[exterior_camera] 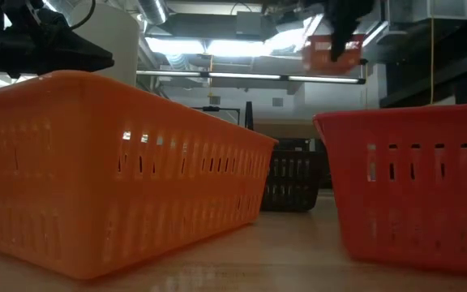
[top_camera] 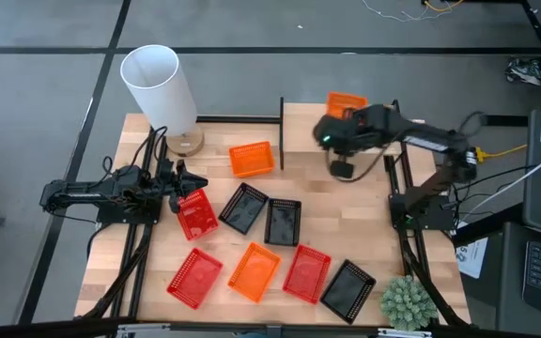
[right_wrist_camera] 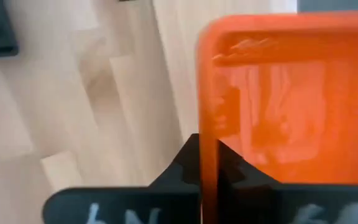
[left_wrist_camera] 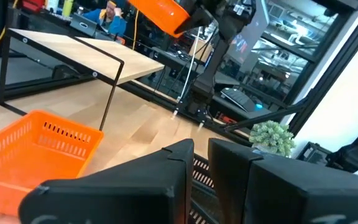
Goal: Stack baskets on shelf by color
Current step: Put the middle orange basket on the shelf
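Observation:
My right gripper [top_camera: 344, 115] is raised over the far part of the light-wood shelf [top_camera: 303, 141] and is shut on an orange basket [top_camera: 347, 101], which also shows high in the low view [exterior_camera: 331, 53]. A second orange basket [top_camera: 252, 160] rests on the tabletop left of the shelf. My left gripper [top_camera: 175, 181] hovers at the table's left side beside a red basket [top_camera: 195, 214], its fingers a narrow gap apart on nothing. Two black baskets [top_camera: 244, 208] [top_camera: 283, 222] lie mid-table. Near the front edge lie a red [top_camera: 195, 277], an orange [top_camera: 255, 270], another red [top_camera: 306, 274] and a black basket [top_camera: 347, 286]. My right gripper pinches the orange basket by one side wall at its rim [right_wrist_camera: 205, 155], one finger inside the basket and one outside. The basket is lifted clear above the shelf and hangs tilted at the fingers [exterior_camera: 331, 53].
A white cylinder on a wooden base [top_camera: 158, 80] stands at the far left corner. A small green plant [top_camera: 407, 302] sits at the near right corner. The shelf's black uprights [left_wrist_camera: 112, 87] rise from the tabletop. Cables run along both table sides.

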Controlling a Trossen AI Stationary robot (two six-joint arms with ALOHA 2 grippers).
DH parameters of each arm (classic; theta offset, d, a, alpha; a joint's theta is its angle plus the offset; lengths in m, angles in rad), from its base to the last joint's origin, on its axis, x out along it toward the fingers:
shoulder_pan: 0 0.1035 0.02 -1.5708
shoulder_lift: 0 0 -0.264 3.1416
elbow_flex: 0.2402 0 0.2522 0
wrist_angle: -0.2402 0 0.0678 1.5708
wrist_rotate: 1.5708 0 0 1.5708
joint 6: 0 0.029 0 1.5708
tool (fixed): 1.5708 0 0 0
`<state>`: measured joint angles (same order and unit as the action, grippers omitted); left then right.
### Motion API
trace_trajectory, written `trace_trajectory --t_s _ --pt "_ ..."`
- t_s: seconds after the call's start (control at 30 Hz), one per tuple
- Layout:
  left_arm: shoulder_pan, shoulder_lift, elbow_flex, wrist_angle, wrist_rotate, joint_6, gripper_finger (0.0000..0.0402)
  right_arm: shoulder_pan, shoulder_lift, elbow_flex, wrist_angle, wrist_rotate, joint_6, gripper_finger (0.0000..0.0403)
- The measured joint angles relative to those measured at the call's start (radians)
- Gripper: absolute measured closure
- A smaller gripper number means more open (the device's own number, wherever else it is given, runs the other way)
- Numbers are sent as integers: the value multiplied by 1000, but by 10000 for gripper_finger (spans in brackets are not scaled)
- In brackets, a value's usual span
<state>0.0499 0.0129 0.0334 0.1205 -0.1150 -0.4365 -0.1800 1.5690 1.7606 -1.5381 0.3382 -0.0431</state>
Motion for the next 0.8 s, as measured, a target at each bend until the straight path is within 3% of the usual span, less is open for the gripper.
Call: trace_trajectory --t_s 0.1,0.5,0.63,0.8 --pt "0 0 0 0 0 0 360 -40 -100 -72 28 -76 -39 403" --pt "0 0 0 1 -6 1 360 -79 -553 -471 99 -96 7 403" --pt "0 0 0 1 -6 1 360 -78 -602 -563 106 -5 10 403" --pt "0 0 0 1 -7 2 360 -94 -575 -653 123 38 7 403"
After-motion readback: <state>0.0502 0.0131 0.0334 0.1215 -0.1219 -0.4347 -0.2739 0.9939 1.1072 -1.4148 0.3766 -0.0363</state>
